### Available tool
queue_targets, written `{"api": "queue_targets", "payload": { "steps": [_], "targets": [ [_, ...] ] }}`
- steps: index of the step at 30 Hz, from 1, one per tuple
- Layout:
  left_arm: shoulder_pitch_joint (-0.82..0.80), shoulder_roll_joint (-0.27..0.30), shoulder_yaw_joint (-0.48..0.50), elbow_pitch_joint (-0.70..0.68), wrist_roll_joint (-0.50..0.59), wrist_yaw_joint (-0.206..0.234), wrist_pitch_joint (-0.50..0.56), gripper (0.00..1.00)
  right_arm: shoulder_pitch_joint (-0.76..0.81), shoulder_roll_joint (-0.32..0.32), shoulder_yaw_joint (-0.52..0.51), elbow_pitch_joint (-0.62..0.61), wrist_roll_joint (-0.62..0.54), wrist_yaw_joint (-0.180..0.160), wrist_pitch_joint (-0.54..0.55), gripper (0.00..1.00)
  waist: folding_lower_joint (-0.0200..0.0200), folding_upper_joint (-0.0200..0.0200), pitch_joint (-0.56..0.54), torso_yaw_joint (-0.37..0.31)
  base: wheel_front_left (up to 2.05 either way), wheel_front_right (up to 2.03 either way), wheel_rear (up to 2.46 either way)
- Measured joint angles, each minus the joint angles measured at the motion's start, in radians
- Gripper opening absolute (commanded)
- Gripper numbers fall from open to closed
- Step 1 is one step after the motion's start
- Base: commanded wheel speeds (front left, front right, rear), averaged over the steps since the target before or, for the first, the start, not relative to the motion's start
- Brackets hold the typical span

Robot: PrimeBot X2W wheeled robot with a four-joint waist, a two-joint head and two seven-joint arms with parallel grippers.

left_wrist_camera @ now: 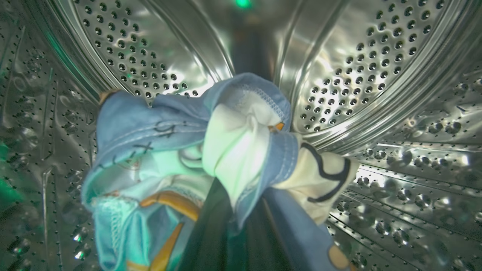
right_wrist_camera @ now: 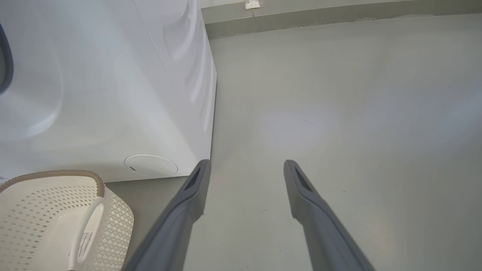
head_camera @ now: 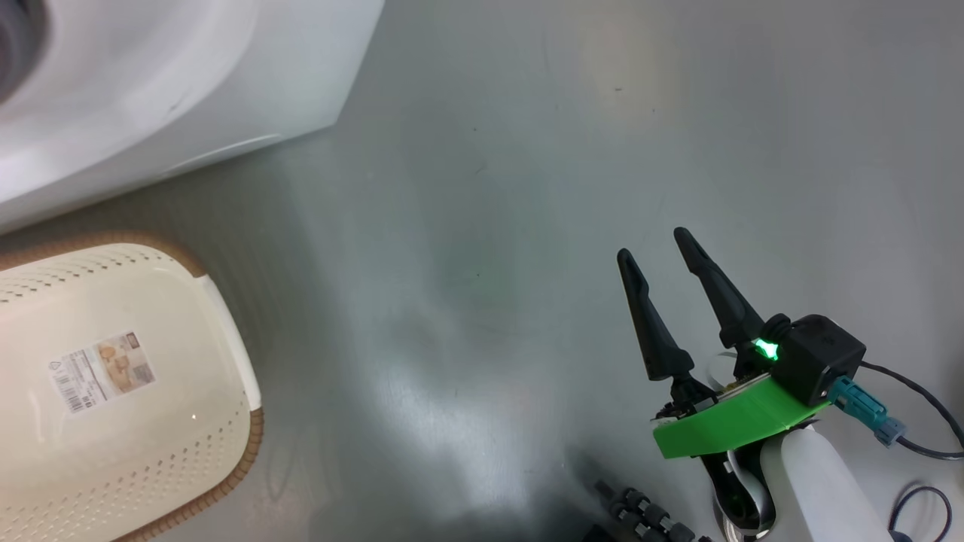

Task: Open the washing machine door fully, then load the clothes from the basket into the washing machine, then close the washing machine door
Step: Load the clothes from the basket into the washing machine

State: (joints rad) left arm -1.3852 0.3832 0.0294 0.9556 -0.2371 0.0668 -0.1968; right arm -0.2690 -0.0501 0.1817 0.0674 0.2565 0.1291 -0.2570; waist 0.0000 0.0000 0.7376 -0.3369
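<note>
- Left wrist view: the clothes (left_wrist_camera: 180, 150), a light blue bundle with a cream-white fold in the middle, are inside the perforated steel drum (left_wrist_camera: 339, 56) of the washing machine (head_camera: 188, 75).
- The left gripper (left_wrist_camera: 235, 188) has its dark fingers rising under the bundle. Cloth covers their tips, so whether they pinch the fabric cannot be told.
- In the head view the right gripper (head_camera: 654, 245) hangs over the grey floor (head_camera: 489, 150), well apart from the machine, with its two fingers spread and nothing between them.
- The basket (head_camera: 226, 482) stands on the floor just beside the machine's front corner, with a paper label (head_camera: 102, 373) showing on its bottom.
</note>
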Motion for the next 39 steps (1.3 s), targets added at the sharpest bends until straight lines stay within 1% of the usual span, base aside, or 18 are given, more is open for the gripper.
{"api": "queue_targets", "payload": {
  "steps": [4,5,7,9,14,16,21,22,23,24,25,26,27,33,39],
  "targets": [
    [-0.065,0.029,0.01,0.044,0.0,-0.001,-0.043,0.0,0.006,0.001,-0.001,-0.004,-0.002,0.0,0.0,1.0,0.0,0.0,0.011,-0.009,0.0,0.0,0.0],
    [-0.077,0.028,0.017,0.045,-0.008,-0.008,-0.048,0.0,0.007,0.002,-0.001,-0.004,-0.002,0.0,0.0,1.0,0.0,0.0,0.012,-0.008,0.0,0.0,0.0],
    [-0.098,0.025,0.016,0.046,-0.014,-0.037,-0.054,0.0,0.007,0.002,-0.002,-0.005,-0.006,0.0,0.0,1.0,0.0,0.0,0.013,-0.005,0.0,0.0,0.0],
    [-0.113,0.024,0.019,0.04,-0.013,-0.037,-0.057,0.0,0.007,0.002,0.002,-0.005,-0.009,0.0,0.0,1.0,0.0,0.0,0.015,-0.003,0.0,0.0,0.0],
    [-0.122,0.024,0.05,-0.061,-0.012,-0.034,-0.06,0.0,0.007,0.003,0.028,-0.013,-0.009,0.0,0.0,1.0,0.0,0.0,0.03,-0.006,0.0,0.0,0.0],
    [-0.119,0.025,0.06,-0.046,-0.01,-0.027,-0.06,0.0,0.008,0.005,0.03,-0.013,-0.009,0.0,0.0,1.0,0.0001,0.0001,0.034,-0.01,0.0,0.0,0.0],
    [-0.095,0.026,0.04,0.045,0.02,-0.027,-0.06,0.0,0.036,0.005,0.032,-0.006,-0.009,0.0,0.0,1.0,0.0001,0.0,0.023,-0.014,0.0,0.0,0.0],
    [-0.095,0.026,0.038,0.067,0.02,-0.027,-0.06,0.1,0.046,0.005,0.032,-0.005,-0.009,0.0,0.0,1.0,0.0001,0.0,0.02,-0.014,0.0,0.0,0.0],
    [-0.095,0.026,0.036,0.084,0.022,-0.027,-0.06,0.16,0.051,0.005,0.032,-0.001,-0.009,0.0,0.0,1.0,0.0,0.0,0.017,-0.014,0.0,0.0,0.0],
    [-0.095,0.026,0.037,0.102,0.022,-0.026,-0.06,0.32,0.052,0.005,0.031,0.0,-0.009,0.0,0.0,1.0,0.0,0.0,0.014,-0.014,0.0,0.0,0.0],
    [-0.095,0.024,0.039,0.124,0.02,-0.026,-0.06,0.43,0.053,0.005,0.029,0.0,-0.009,0.0,0.0,1.0,0.0,0.0,0.01,-0.013,0.0,0.0,0.0],
    [-0.095,0.022,0.038,0.141,0.018,-0.026,-0.06,0.57,0.056,0.005,0.028,0.001,-0.009,0.0,0.0,1.0,0.0,0.0,0.005,-0.011,0.0,0.0,0.0],
    [-0.096,0.022,0.033,0.156,0.019,-0.024,-0.06,1.0,0.056,0.005,0.028,0.002,-0.008,0.0,0.0,1.0,0.0,0.0,0.002,-0.009,0.0,0.0,0.0],
    [-0.107,-0.005,-0.003,0.252,0.033,-0.017,-0.035,1.0,0.056,0.005,0.028,0.008,-0.009,0.0,0.0,1.0,0.0,0.0,-0.019,0.01,0.0,0.0,0.0],
    [-0.107,-0.027,-0.027,0.29,0.041,-0.011,-0.033,1.0,0.056,0.005,0.022,0.013,-0.017,0.0,0.0,1.0,0.0,0.0,-0.041,0.029,0.0,0.0,0.0]
  ]
}}
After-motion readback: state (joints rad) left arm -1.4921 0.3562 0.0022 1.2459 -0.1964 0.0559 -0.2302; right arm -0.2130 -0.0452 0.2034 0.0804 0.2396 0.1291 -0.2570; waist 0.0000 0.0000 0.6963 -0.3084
